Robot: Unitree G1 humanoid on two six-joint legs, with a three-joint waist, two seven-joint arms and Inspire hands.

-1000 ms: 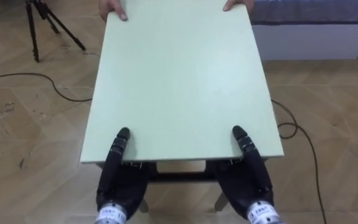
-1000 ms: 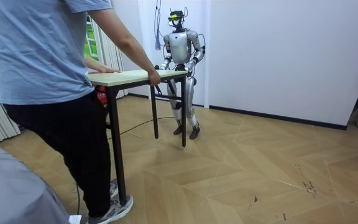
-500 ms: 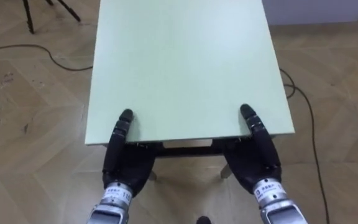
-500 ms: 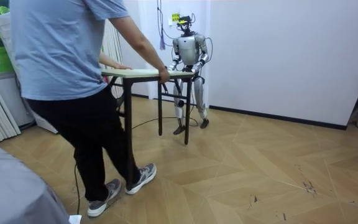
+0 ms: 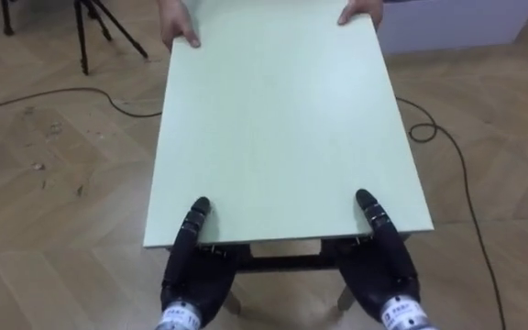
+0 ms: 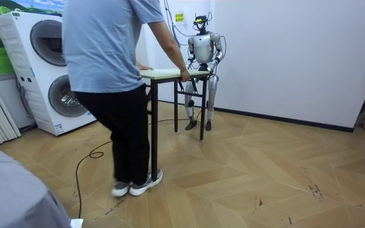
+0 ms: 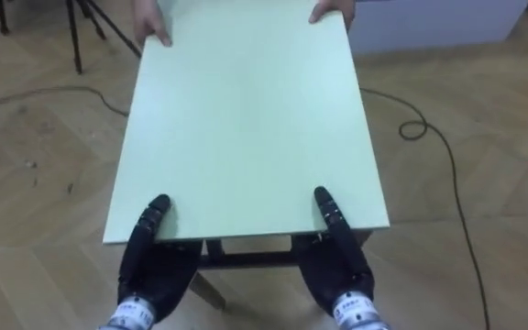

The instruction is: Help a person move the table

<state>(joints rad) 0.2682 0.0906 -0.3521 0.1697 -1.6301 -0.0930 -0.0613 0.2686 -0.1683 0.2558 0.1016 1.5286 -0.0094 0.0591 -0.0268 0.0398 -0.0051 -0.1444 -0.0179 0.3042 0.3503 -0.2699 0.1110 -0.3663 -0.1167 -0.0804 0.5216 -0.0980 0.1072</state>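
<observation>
1. The near short edge of the desk [image 5: 282, 119] is being clamped by the left robot hand [image 5: 189, 273]. Its thumb is being laid flat on the pale green top near the left corner and its palm is being kept below the edge, so the board is being pinched between them. The fingers underneath are being hidden by the top.
2. The same edge is being clamped near the right corner by the right robot hand [image 5: 385, 268], likewise with the thumb on top and the palm below.
3. The two robot hands are being held well apart, and the dark frame under the top is being shown between them.
4. The desk is being kept lengthwise ahead of the robot, over the wood floor [image 5: 44, 183].
5. The far short edge is being gripped by the person's hands, one hand [image 5: 177, 23] at the far left corner and the other hand [image 5: 360, 11] at the far right corner.
6. A dark tripod [image 5: 99, 27] is being shown on the floor just beyond the far left corner.
7. In the room view, the desk is being held between the robot, standing at its far end near the white wall, and the person [image 6: 116, 63] in a light blue shirt at its near end.
8. Two stacked washing machines [image 6: 43, 69] are being shown at the room view's left, behind the person.
</observation>
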